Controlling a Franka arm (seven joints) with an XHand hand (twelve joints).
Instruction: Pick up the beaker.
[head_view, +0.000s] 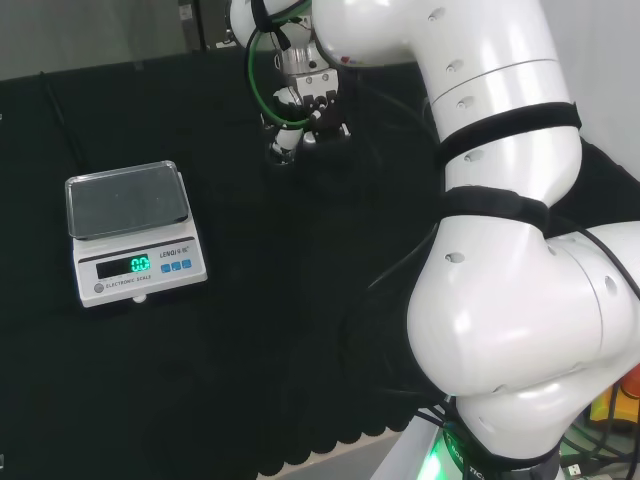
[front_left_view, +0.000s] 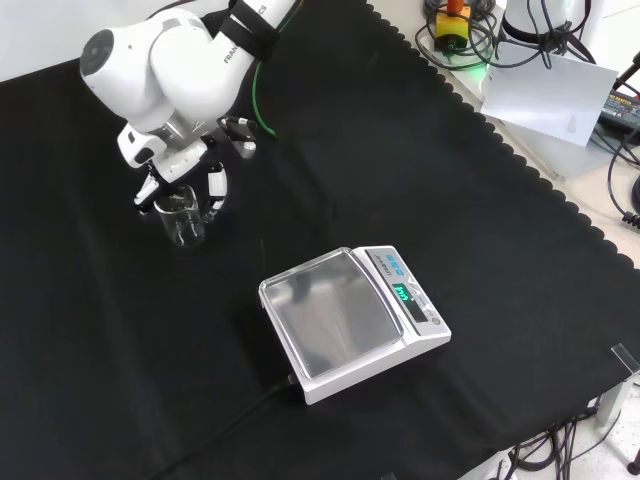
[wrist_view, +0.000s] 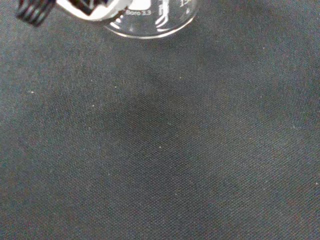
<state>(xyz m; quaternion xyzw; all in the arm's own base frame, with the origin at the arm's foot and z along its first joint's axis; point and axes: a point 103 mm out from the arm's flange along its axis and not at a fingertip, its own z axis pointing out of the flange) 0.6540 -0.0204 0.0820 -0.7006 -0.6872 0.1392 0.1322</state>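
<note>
While hand hangs low over far left of black surface in front view, fingers straddle clear glass beaker, one each side of rim. Contact with glass: cannot tell. Beaker upright on cloth (base seems down, wrist view shows bottom edge close by). Scale with lit green display sits well apart, toward view's lower right, pan bare. Head view: hand at far edge, white arm link in front.

Even, bright overhead light – glare on the white arm and scale pan, the black cloth softly shadowed – with a blurred beaker base.
</note>
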